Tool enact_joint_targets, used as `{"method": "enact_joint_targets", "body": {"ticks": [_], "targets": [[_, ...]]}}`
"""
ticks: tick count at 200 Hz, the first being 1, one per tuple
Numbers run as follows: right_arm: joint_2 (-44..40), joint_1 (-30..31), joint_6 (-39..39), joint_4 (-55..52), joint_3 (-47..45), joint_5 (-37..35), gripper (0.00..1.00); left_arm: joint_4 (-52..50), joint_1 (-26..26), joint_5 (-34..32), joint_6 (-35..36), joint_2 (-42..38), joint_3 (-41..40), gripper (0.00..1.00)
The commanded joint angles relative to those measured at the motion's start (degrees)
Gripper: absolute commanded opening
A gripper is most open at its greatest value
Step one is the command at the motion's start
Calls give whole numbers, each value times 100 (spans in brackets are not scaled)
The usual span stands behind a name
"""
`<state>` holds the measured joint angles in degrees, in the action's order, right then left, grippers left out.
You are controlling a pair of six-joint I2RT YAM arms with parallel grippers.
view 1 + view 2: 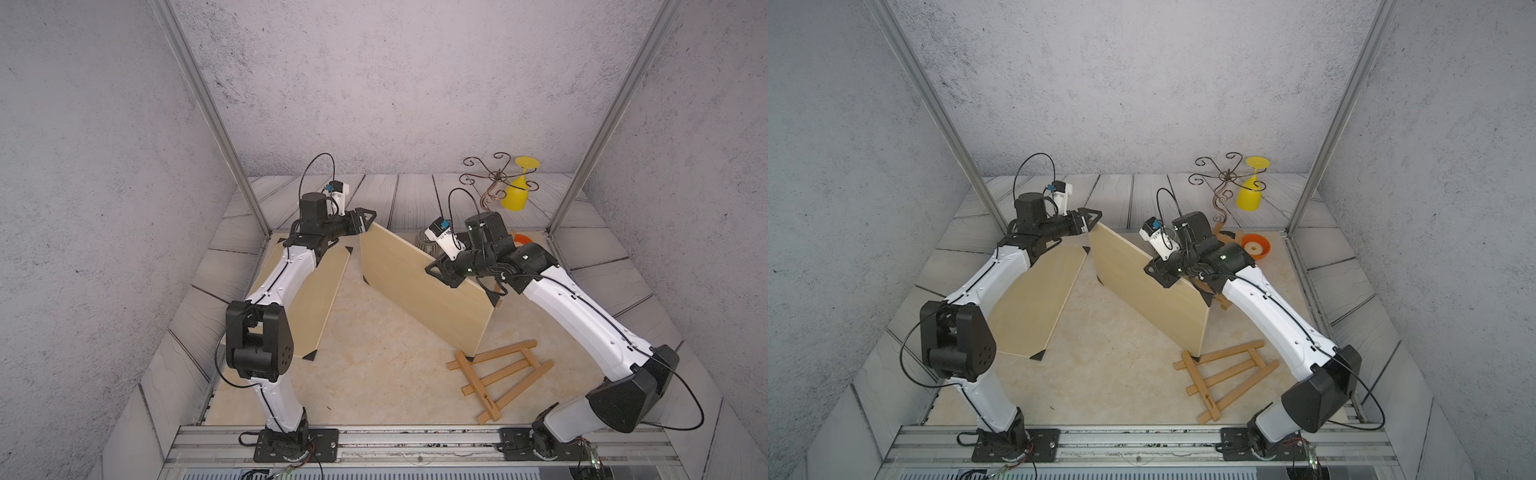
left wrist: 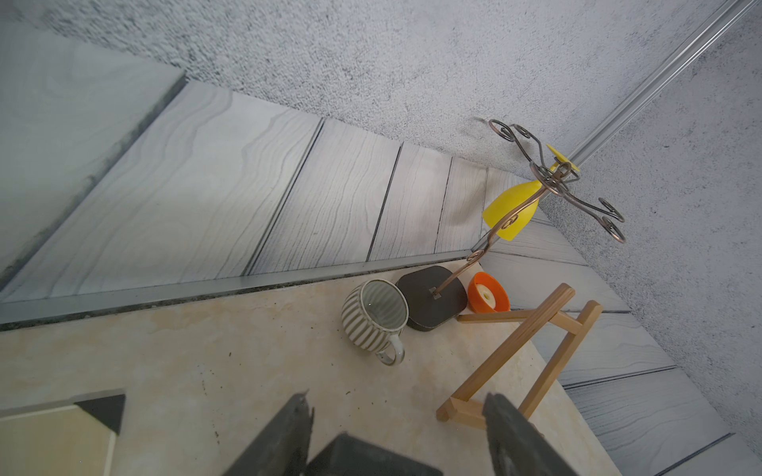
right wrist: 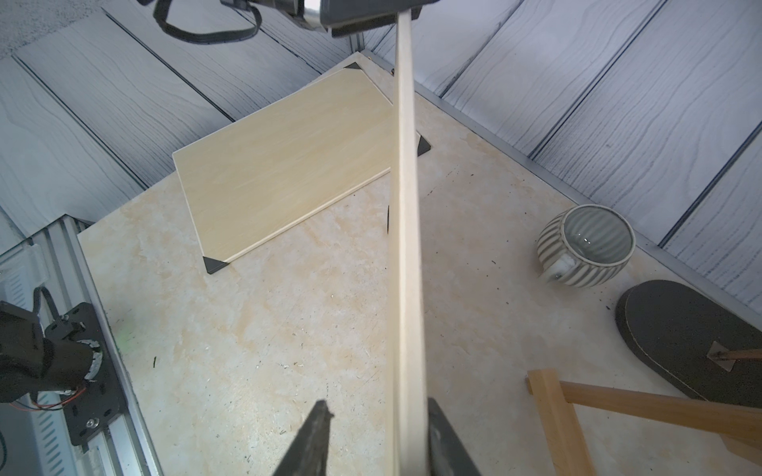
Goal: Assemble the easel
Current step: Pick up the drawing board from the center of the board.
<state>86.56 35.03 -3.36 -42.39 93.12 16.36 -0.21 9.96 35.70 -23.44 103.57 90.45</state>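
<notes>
A: Where is the easel?
B: Two are in sight. A light wooden easel frame [image 1: 481, 386] lies flat on the beige marbled table [image 1: 374, 374], toward the front on the right arm's side. A second wooden easel [image 2: 515, 342] stands farther back, near a grey-and-white striped ceramic mug [image 2: 363, 329] and the dark square base of a copper wire rack [image 2: 433, 303].
A: And the boards?
B: A pale wooden board [image 1: 415, 299] with black corner caps stands on its long edge, slanting across the middle of the table. Its near lower corner sits right at one end of the flat easel frame; whether they touch I cannot tell. A matching board [image 1: 320, 299] lies flat under the left arm.
A: The grippers?
B: The right gripper [image 3: 377, 408] straddles the standing board's top edge with its jaws apart: one finger lies against the board, the other stands clear of it. The left gripper [image 1: 365, 220] is at that board's far top corner, jaws apart too, with the black cap between them and a gap on each side.
A: Anything else?
B: A yellow plastic wine glass [image 1: 515, 195] hangs upside down from the rack, and a small orange bowl [image 2: 488, 294] sits just beside its base
</notes>
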Motion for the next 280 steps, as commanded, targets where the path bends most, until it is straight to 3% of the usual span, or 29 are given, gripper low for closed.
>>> {"method": "enact_joint_targets", "body": {"ticks": [1,18,49,82,112,174,223,280], "targets": [[-133,50,125,-394,-135,-83,39,-538,101,-78,118,137,40,67],[-182,48,167,-478,-101,-240,40,-662,103,-102,140,173,42,61],[-363,41,330,-630,-109,-399,46,-787,95,-256,291,155,-102,60],[-439,40,412,-1002,-204,-273,47,-805,99,-293,289,103,-249,60],[-699,44,536,-1422,-277,-589,47,-855,99,-482,349,-3,-386,60],[-672,47,446,-1922,-141,-631,25,-617,96,-365,182,-110,-554,60],[-625,40,174,-1672,2,-823,0,-380,97,-356,7,-208,-590,60],[-715,-4,-313,-863,247,-978,0,-286,69,-885,-26,-698,-585,64]]}}
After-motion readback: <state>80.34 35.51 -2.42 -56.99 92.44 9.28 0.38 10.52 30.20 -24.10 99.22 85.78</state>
